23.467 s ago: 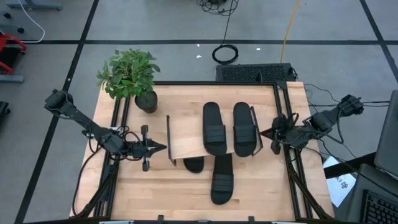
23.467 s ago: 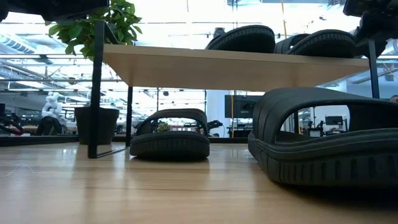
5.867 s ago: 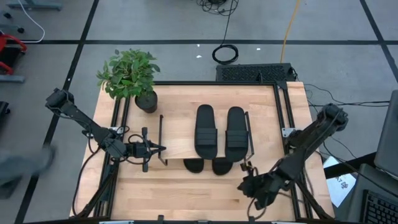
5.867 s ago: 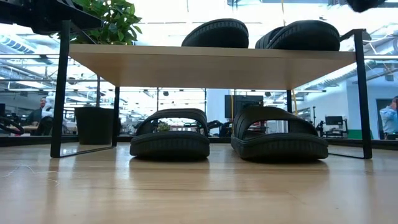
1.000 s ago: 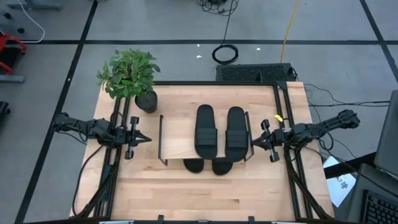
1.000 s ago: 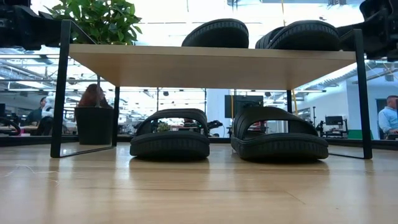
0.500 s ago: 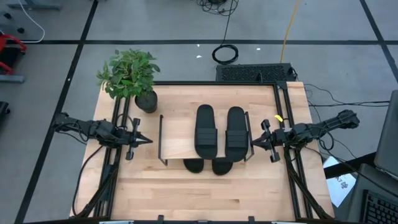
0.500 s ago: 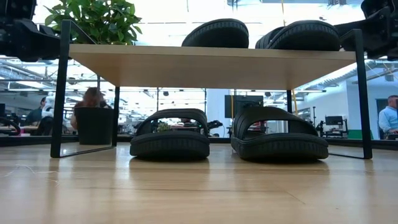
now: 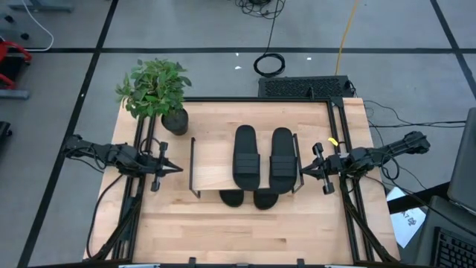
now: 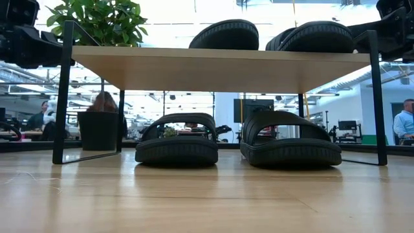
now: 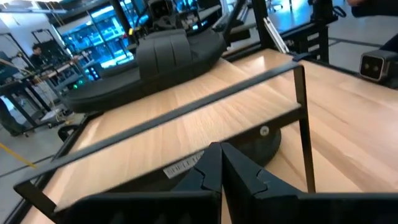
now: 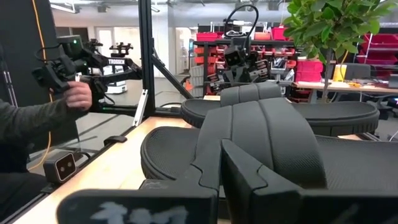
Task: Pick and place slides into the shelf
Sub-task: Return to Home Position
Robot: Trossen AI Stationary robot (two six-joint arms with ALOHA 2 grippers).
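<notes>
Parking closed at opposite bench [image 9: 223, 231] edges — left gripper [image 9: 172, 167], right gripper [image 9: 303, 170], newly withdrawn; four slides [image 9: 245, 156] on and under shelf [image 9: 212, 167], task seemingly complete.

Counting four slides [image 9: 245, 155] [image 9: 281, 155] [image 10: 176, 141] [image 10: 290, 141], one shelf [image 9: 212, 168], one potted plant [image 9: 155, 88], one table [image 9: 223, 231], and two grippers: left gripper [image 9: 173, 168], right gripper [image 9: 303, 170].

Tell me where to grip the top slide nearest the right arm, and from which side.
Take that slide by its ribbed strap band, from above. It lies flat, sole down, on the shelf, so the arched band is likely the only part a pincer could straddle.
</notes>
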